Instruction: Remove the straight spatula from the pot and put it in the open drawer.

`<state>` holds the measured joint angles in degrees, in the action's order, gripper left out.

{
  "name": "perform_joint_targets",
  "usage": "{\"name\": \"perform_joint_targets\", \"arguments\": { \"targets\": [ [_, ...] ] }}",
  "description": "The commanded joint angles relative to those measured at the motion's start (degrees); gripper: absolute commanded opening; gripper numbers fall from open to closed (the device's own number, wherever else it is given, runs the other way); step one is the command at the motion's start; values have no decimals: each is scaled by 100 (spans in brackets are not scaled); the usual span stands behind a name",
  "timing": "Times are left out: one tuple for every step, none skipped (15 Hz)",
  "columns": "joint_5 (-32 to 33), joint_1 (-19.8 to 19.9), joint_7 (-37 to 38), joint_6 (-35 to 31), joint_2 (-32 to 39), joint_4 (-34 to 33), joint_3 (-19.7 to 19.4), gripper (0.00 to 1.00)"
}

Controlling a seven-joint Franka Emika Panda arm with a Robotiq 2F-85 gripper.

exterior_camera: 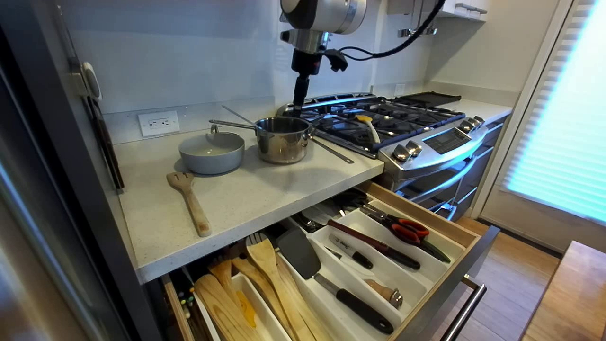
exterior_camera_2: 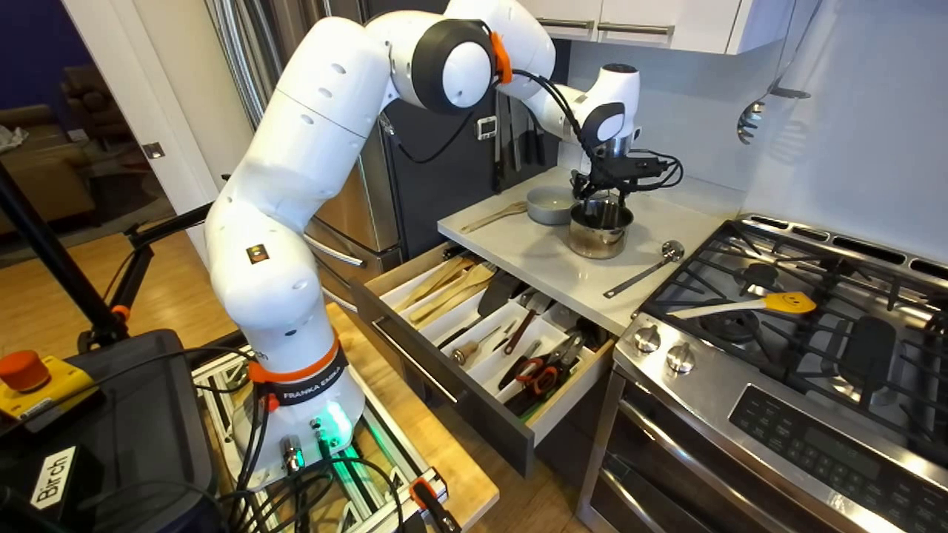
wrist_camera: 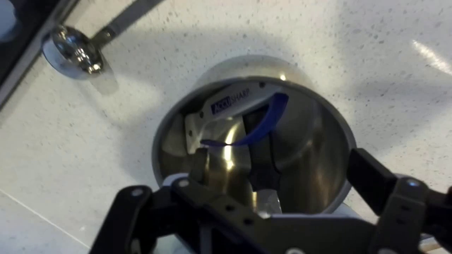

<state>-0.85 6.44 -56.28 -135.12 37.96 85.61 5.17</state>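
Observation:
The shiny steel pot (exterior_camera: 282, 148) (exterior_camera_2: 597, 240) (wrist_camera: 348, 132) stands on the counter. The straight spatula (wrist_camera: 262, 155) leans in it, its dark handle inside; its thin metal end (exterior_camera: 240, 116) sticks out over the rim. I can make the spatula's thin end out in an exterior view that shows the pot beneath my gripper (exterior_camera_2: 603, 197). My gripper (exterior_camera: 298, 110) is open and empty over the pot (wrist_camera: 282, 167), one finger either side of the spatula's line in the wrist view. Its lower linkage hides the blade there. The open drawer (exterior_camera: 421, 210) (exterior_camera_2: 570, 392) is below the counter.
A blue-and-white sharpener (wrist_camera: 229, 102) lies in the pot. A grey pan (exterior_camera: 211, 156) and wooden spatula (exterior_camera: 191, 203) are beside it. A ladle (exterior_camera_2: 672, 252) lies towards the stove (exterior_camera_2: 740, 259). The pot's handle (exterior_camera: 232, 124) points towards the grey pan. Utensils fill the drawer's tray.

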Motion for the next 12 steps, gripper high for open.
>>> {"name": "perform_joint_targets", "arguments": {
  "targets": [
    [164,-30,-395,-467,352,-51,195,100],
    [170,-33,-437,-543,457,-106,225,100],
    [188,-39,-481,-609,530,-134,239,100],
    [181,-30,-519,-721,626,-189,267,97],
    [166,-19,-548,-845,681,-214,291,93],
    [120,8,-549,-956,718,-251,325,91],
    [99,28,-542,-1011,765,-300,344,89],
    [100,33,-490,-1044,831,-382,338,87],
    [101,43,-484,-1054,890,-444,345,89],
    [113,39,-474,-1050,963,-515,336,84],
    [89,47,-479,-1018,1098,-626,362,79],
    [41,74,-508,-1002,1204,-704,418,77]
  ]
}}
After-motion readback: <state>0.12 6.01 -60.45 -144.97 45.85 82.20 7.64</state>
